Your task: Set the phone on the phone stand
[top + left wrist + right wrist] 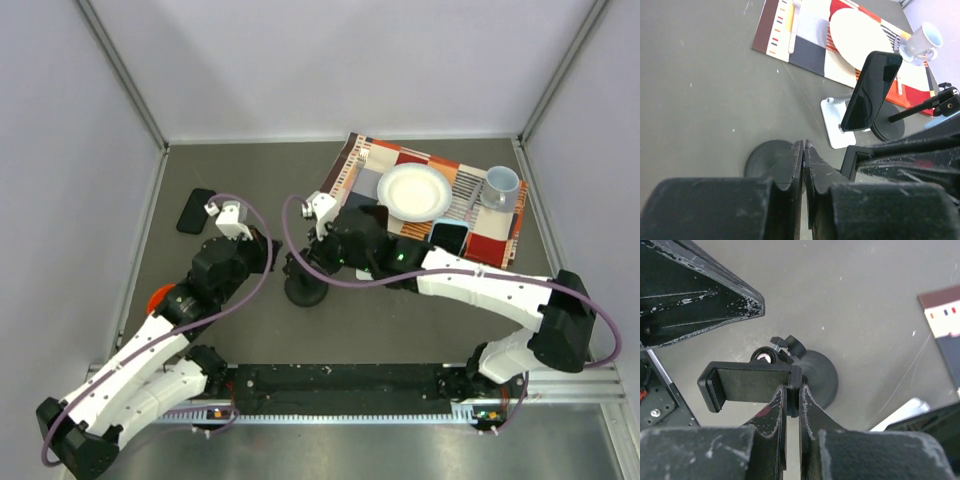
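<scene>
A black phone (871, 90) leans upright on the small white phone stand (836, 126) beside the placemat; its dark edge shows in the right wrist view (932, 421) next to the white stand (900, 412). A second black phone (196, 210) lies flat at the far left of the table. My left gripper (804, 145) is shut and empty, high above the table, beside the top of the pole holder on a black round base (765, 156); in the top view it (278, 258) is left of the base. My right gripper (790, 390) is shut on the end of the black clamp (747, 385) of that pole holder (305, 290).
A patterned placemat (365, 160) at the back right bears a white plate (415, 190) and a white cup (500, 186). Another black round base with a thin rod (912, 109) stands behind the white stand. The two grippers are close together.
</scene>
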